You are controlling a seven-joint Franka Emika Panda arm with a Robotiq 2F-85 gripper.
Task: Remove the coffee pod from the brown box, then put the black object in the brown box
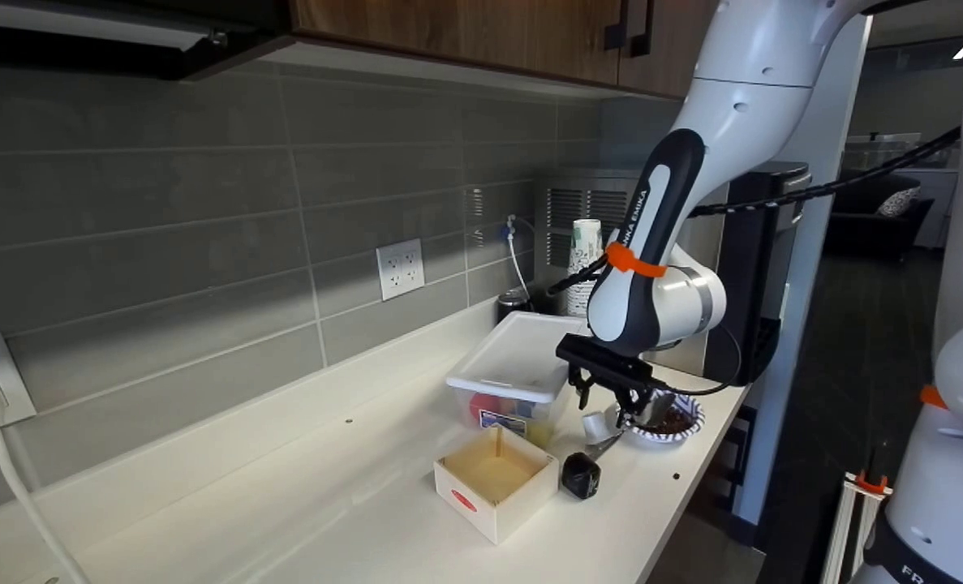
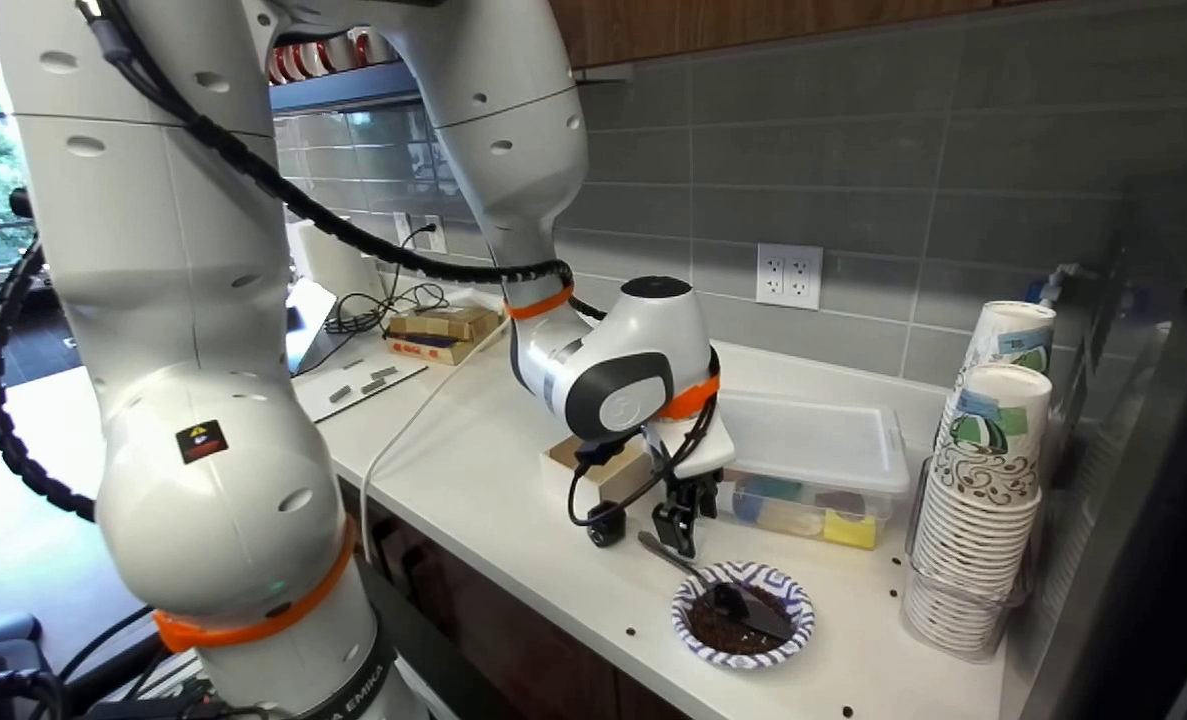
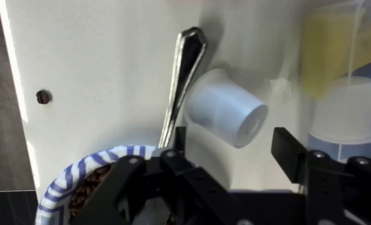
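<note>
Brown box (image 1: 526, 501): nothing visible inside; removal looks done.
Coffee pod (image 3: 224, 107): lying on the bench (image 1: 286, 523), apart from the box.
Black object (image 1: 581, 475): just beside the box, outside; putting it in remains.
End effector (image 3: 230, 145): released, grasping nothing, apart from the box.
Arm (image 1: 749, 122): bent downward, its tip low.

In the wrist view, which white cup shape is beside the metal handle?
The coffee pod, lying on the counter; the other shape appears through the clear tub.
</note>
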